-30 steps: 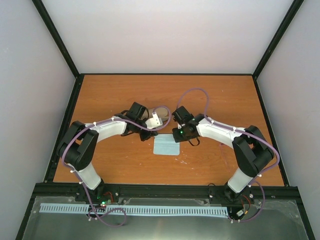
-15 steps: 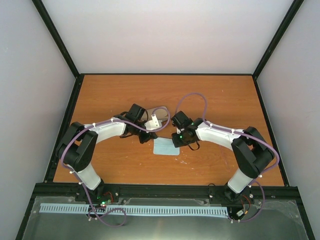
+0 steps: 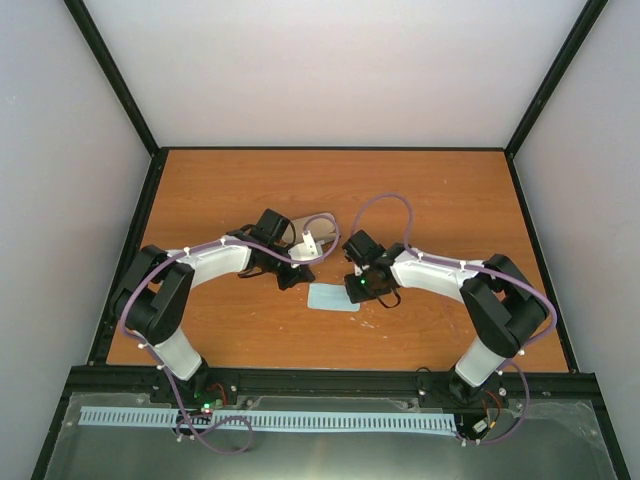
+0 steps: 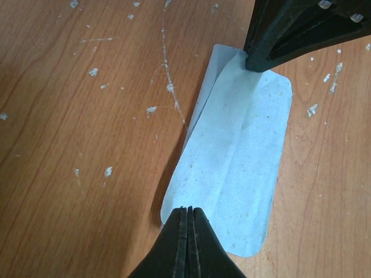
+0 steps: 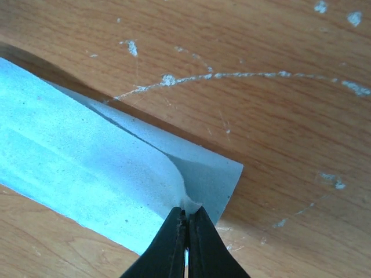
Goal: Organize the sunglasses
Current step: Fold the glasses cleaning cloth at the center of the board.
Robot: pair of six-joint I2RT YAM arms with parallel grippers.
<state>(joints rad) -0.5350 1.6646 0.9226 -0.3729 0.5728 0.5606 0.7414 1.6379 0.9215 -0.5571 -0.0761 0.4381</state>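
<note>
The light blue cloth (image 3: 330, 297) lies folded lengthwise on the wooden table, between both grippers. My left gripper (image 4: 189, 208) is shut on the cloth's near end (image 4: 237, 156), which lifts slightly off the wood. My right gripper (image 5: 186, 211) is shut on a pinched fold at a corner of the cloth (image 5: 75, 168). Its fingers (image 4: 258, 61) show at the cloth's far end in the left wrist view. In the top view the left gripper (image 3: 303, 283) and the right gripper (image 3: 352, 290) stand at the cloth's two ends. The sunglasses are not in view.
A brown oblong case (image 3: 318, 222) lies just behind the left wrist, partly hidden by it. The wooden table (image 3: 430, 190) is scratched and has black rails along its edges. White walls stand round it.
My right gripper has moved left and nearer with the cloth's corner. The cloth has gone from a wider square to a narrower folded strip. The left gripper has barely moved.
</note>
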